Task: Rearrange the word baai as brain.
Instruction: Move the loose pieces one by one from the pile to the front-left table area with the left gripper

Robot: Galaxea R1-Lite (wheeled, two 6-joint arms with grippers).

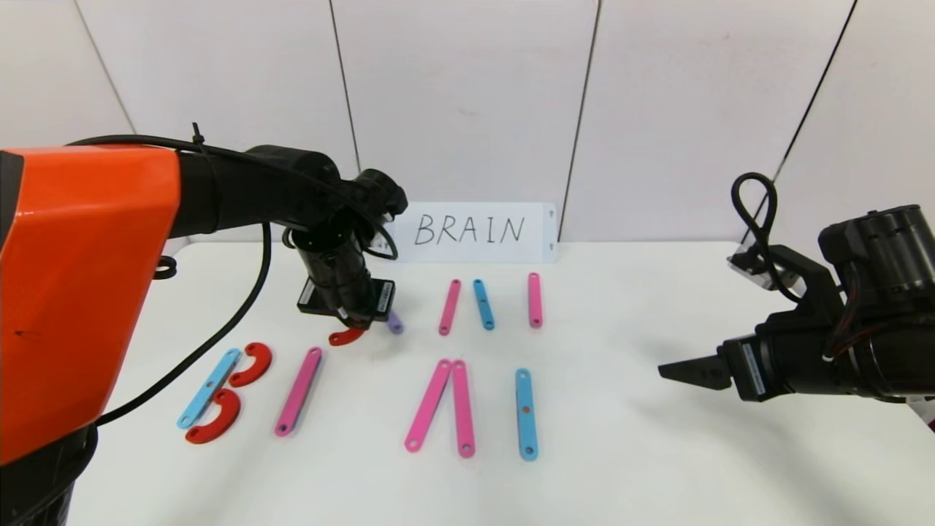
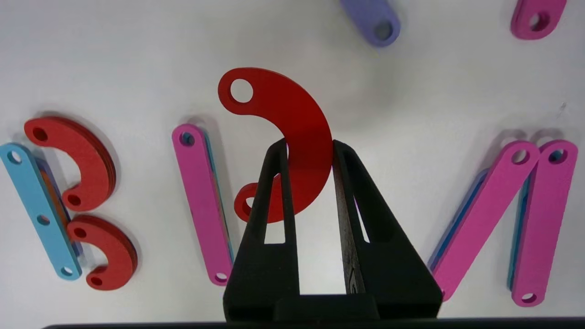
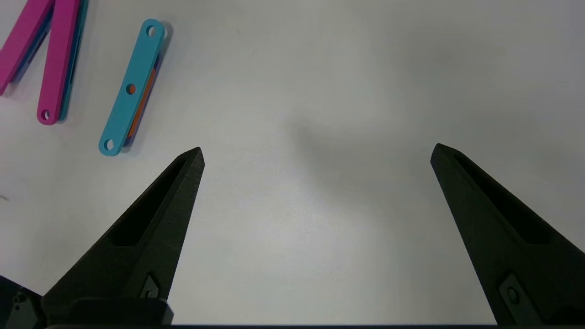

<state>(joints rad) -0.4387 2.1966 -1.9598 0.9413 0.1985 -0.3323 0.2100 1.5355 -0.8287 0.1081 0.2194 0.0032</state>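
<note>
Baai letters (image 1: 350, 394), flat pink, blue and red holed pieces, lie across the white table (image 1: 657, 453), while the left tool (image 2: 308, 146) pinches one red curve (image 2: 292, 123) and the right tool (image 3: 315, 155) hangs wide open.

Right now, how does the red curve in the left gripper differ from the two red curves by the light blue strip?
The held red curve is clamped between the left gripper fingers, off the table; the two red curves lie flat. The held one stands alone beside the pink strip; the two red curves adjoin the light blue strip, forming a B. All share shape and colour.
</note>
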